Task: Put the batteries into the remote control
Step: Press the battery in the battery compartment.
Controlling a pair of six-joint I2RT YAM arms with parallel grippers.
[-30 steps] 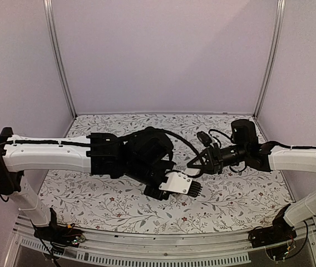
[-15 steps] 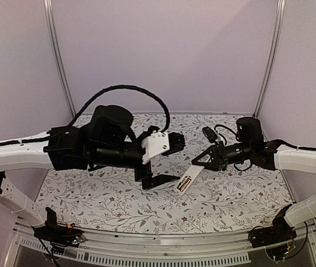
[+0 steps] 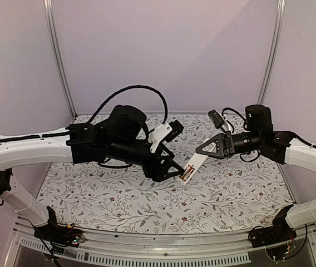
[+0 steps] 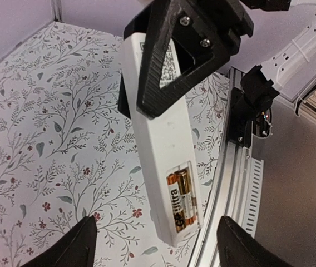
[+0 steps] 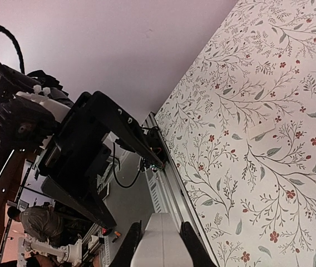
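The white remote control (image 4: 158, 128) hangs tilted above the table, its upper end clamped by my right gripper (image 3: 207, 153), whose black fingers (image 4: 172, 61) cover that end. Its open compartment at the lower end faces the left wrist camera, and two coppery-gold batteries (image 4: 180, 200) lie in it side by side. My left gripper (image 4: 155, 247) is open, a fingertip on either side of the remote's lower end and apart from it. In the top view the remote control (image 3: 191, 167) slants down-left toward the left gripper (image 3: 176, 153). From the right wrist, the remote control (image 5: 163, 245) fills the gap between the fingers (image 5: 131, 245).
The floral tablecloth (image 3: 119, 200) covers the table. A small white flat piece (image 5: 261, 129) lies on the cloth. A metal rail (image 3: 163, 250) runs along the near edge, with both arm bases bolted to it. Purple walls close in the back and sides.
My left gripper has opened, lifted off the remote and turned to face its lower end. The right gripper has raised the remote higher and drawn it slightly right.
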